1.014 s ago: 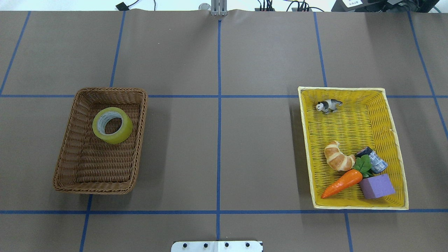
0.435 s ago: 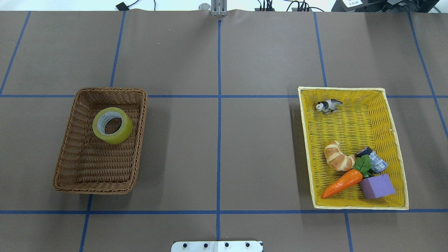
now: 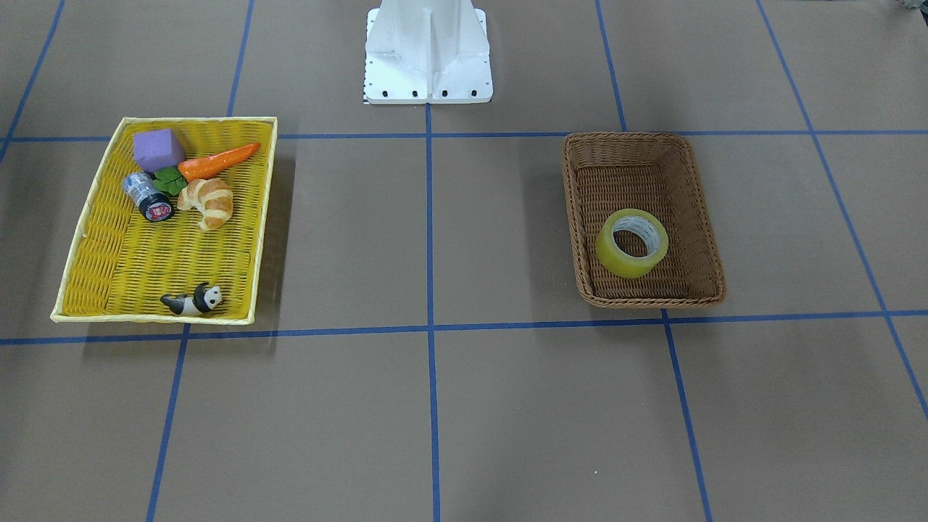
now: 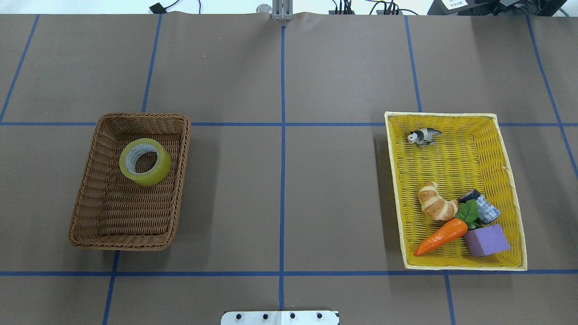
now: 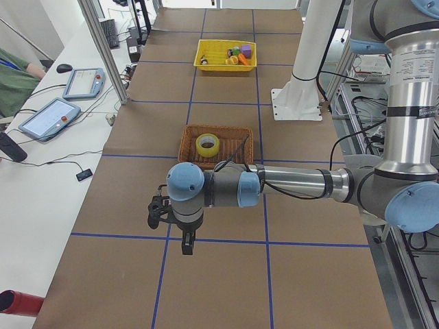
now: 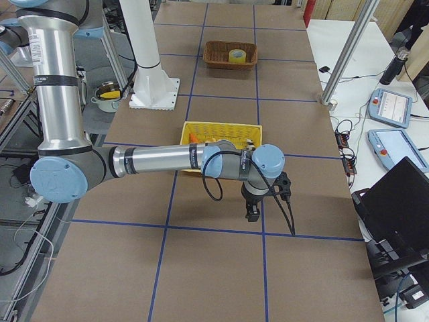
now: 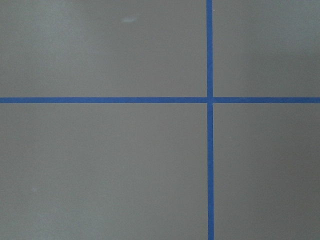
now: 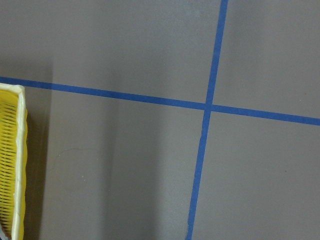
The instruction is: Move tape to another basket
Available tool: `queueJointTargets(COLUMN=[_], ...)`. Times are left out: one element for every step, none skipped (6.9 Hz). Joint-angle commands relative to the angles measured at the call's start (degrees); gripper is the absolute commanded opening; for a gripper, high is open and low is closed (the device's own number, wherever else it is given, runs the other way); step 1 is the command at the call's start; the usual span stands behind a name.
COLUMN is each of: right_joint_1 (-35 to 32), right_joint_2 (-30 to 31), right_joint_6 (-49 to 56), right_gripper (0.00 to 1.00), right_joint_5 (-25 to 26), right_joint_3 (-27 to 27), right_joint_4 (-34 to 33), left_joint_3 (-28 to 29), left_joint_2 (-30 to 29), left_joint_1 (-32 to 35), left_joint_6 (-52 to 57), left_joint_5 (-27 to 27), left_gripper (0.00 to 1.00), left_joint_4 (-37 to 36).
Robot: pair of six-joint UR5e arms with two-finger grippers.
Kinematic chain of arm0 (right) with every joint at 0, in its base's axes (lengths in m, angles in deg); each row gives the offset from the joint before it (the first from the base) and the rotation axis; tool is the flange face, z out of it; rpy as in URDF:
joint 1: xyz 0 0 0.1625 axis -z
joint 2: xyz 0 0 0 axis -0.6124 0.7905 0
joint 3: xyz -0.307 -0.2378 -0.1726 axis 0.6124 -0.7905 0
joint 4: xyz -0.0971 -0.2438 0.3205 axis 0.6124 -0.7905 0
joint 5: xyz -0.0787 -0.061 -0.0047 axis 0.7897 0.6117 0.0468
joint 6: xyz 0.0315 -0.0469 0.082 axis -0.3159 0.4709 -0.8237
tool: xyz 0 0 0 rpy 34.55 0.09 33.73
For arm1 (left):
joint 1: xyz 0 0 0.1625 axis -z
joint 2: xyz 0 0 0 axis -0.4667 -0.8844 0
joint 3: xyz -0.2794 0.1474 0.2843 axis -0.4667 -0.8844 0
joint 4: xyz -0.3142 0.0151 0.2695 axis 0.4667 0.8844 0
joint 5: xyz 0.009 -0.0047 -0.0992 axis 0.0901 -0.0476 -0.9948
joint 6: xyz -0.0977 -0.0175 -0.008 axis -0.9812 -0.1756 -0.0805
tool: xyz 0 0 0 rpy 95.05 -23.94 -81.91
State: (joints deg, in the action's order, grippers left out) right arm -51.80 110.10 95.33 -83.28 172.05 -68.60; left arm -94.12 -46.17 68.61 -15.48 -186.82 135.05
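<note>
The tape (image 4: 145,161) is laid in the wicker basket (image 4: 85,194), well apart from the left hand (image 5: 186,247) and the right hand (image 6: 253,215), both empty, though whether open or closed cannot be told; the move is judged complete.

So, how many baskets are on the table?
2. The deep brown wicker basket lies on the robot's left, holding the yellow tape roll; the shallow yellow woven basket lies on its right.

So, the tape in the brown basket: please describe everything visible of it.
The tape is a wide roll of translucent yellow film on a grey-white core, cardboard by its look. It lies flat, hole upward, on the floor of the brown wicker basket, in the half farther from the robot and near the wall on the robot's right; whether it touches that wall is unclear. Nothing else touches it.
</note>
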Motion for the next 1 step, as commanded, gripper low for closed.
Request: queueJointTargets(right_joint_1=[0.0], right_joint_2=[0.0], right_joint_6=[0.0], right_gripper=[1.00], right_joint_5=[0.0], right_joint_3=[0.0], right_joint_4=[0.0], left_joint_3=[0.0], left_joint_2=[0.0], left_joint_1=[0.0], left_joint_6=[0.0], left_joint_5=[0.0], left_gripper=[0.99], left_joint_4=[0.1])
